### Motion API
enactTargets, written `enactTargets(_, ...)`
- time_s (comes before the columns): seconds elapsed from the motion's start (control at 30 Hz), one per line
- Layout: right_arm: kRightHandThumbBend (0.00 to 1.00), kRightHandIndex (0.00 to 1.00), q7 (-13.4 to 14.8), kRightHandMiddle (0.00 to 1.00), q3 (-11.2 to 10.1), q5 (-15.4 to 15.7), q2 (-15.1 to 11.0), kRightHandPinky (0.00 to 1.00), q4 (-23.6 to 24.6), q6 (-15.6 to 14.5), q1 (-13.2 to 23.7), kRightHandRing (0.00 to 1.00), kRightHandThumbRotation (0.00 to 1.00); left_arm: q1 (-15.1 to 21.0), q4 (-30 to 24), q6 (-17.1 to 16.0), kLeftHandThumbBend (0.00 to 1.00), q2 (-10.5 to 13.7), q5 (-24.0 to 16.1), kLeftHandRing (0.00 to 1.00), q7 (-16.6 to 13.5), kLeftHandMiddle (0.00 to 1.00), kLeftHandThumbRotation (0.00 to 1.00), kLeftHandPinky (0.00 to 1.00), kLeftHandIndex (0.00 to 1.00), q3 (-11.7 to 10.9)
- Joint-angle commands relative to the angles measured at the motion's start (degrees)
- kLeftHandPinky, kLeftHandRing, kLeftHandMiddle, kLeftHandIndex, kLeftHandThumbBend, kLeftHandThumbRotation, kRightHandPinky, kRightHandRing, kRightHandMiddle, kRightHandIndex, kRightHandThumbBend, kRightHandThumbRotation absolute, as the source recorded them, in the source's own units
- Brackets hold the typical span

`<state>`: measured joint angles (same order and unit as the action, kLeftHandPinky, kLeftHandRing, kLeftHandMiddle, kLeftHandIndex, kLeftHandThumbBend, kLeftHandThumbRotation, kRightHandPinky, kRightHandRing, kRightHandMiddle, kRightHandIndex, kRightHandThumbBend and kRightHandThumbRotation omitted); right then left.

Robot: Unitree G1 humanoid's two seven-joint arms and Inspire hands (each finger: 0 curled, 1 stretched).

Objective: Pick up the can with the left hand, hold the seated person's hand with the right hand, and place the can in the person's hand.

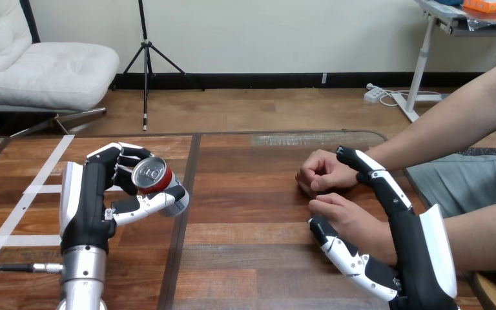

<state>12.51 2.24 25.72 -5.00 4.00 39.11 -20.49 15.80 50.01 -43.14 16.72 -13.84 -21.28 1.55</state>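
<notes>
Can gripped in left hand; right hand open by person's wrist; bare table between.

The left hand covers part of the body of the can. The right hand is by the person's nearer hand; the right hand's thumb and fingers are open. The right edge cuts off the person's arms.

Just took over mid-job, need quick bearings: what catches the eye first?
At the left of the table, the left hand grips a red can tipped so its top faces the camera. At the right, the right hand is open by the wrist of the person's nearer hand, which lies loosely closed beside the person's farther hand, a fist.
</notes>
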Motion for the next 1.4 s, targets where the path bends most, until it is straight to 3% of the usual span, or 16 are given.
enactTargets(0.0,0.62,0.84,0.84,0.84,-0.36,0.65,-0.19,0.84,2.24,-0.07,2.05,0.86,0.48,0.5,-5.45,-2.63,0.79,-0.55,1.63,0.4,1.03,0.47,0.0,0.36,0.5,-1.33)
enactTargets(0.87,0.62,0.85,-0.8,0.86,-0.96,-1.74,-1.58,0.86,1.96,0.38,2.72,0.88,0.45,-8.95,-21.98,-4.81,0.78,-4.99,9.61,0.41,11.22,0.47,0.0,0.37,0.5,-1.84)
enactTargets(1.07,0.64,0.85,-1.15,0.86,-1.38,-2.25,-1.83,0.86,2.35,0.14,3.01,0.88,0.43,-11.69,-26.46,-4.56,0.78,-6.18,8.09,0.42,11.25,0.47,0.0,0.38,0.5,-2.17)
enactTargets(1.37,0.66,0.85,-1.69,0.86,-2.15,-1.79,-2.44,0.84,4.31,-1.78,3.04,0.88,0.42,-14.32,-28.87,-7.2,0.78,-8.56,9.4,0.43,12.57,0.47,0.0,0.42,0.51,-2.04)
